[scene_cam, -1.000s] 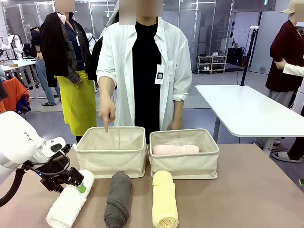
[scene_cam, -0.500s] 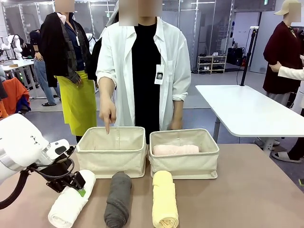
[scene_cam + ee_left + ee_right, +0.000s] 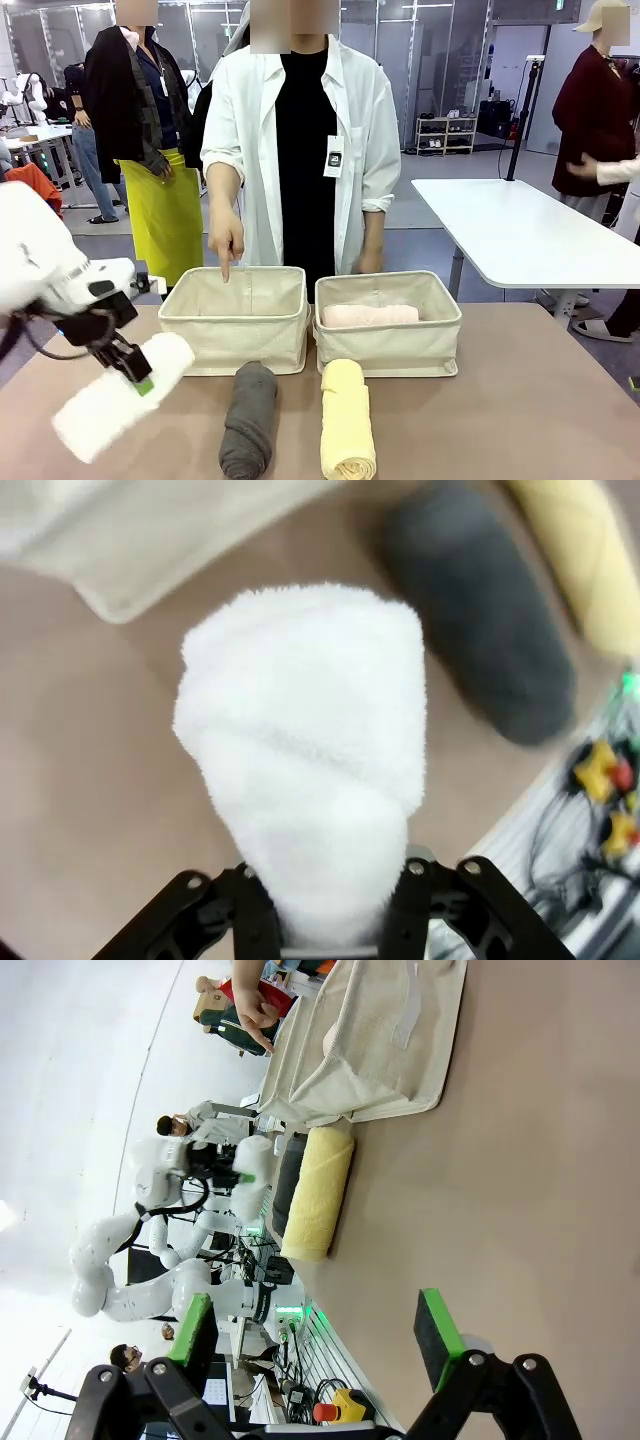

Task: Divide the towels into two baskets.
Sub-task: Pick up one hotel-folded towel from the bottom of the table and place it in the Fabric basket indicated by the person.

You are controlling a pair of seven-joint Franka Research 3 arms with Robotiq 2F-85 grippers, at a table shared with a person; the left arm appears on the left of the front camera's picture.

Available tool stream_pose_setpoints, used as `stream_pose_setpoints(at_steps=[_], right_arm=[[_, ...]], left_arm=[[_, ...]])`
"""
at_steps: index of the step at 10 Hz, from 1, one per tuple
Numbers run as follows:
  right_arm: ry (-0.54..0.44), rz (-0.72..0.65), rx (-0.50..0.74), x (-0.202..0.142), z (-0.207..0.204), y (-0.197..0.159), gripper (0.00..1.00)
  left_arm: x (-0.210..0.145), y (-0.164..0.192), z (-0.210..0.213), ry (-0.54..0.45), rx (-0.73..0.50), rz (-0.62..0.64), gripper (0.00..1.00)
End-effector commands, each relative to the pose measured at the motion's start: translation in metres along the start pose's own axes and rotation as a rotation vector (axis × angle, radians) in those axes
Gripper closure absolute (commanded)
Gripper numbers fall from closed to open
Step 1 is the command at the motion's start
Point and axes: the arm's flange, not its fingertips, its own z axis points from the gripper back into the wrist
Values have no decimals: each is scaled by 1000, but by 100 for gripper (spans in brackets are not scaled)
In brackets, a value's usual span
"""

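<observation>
white towel (image 3: 105,412) blurred (lower end most), pink towel (image 3: 369,315) half hidden

The white towel (image 3: 310,770) is fluffy terry cloth, the baskets (image 3: 235,342) matt canvas, the table (image 3: 520,410) smooth matt.

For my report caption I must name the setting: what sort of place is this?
Probably a robotics lab or test hall: the left pincer holds a white towel, a clipped-on badge is worn, and a white worktable stands behind.
</observation>
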Motion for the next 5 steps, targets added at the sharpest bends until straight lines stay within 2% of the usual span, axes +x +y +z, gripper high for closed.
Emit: stream_pose_setpoints(at_steps=[1,3,4,5], right_arm=[[-7,20,5,1,-1,1,0],[-7,20,5,1,-1,1,0],[-7,20,5,1,-1,1,0],[-7,20,5,1,-1,1,0]], left_arm=[[-26,-29,43,-24,-66,-331,93],[-23,-48,56,-133,67,-537,93],[-26,-53,58,-177,149,-578,93],[-33,-50,65,-242,200,-494,93]])
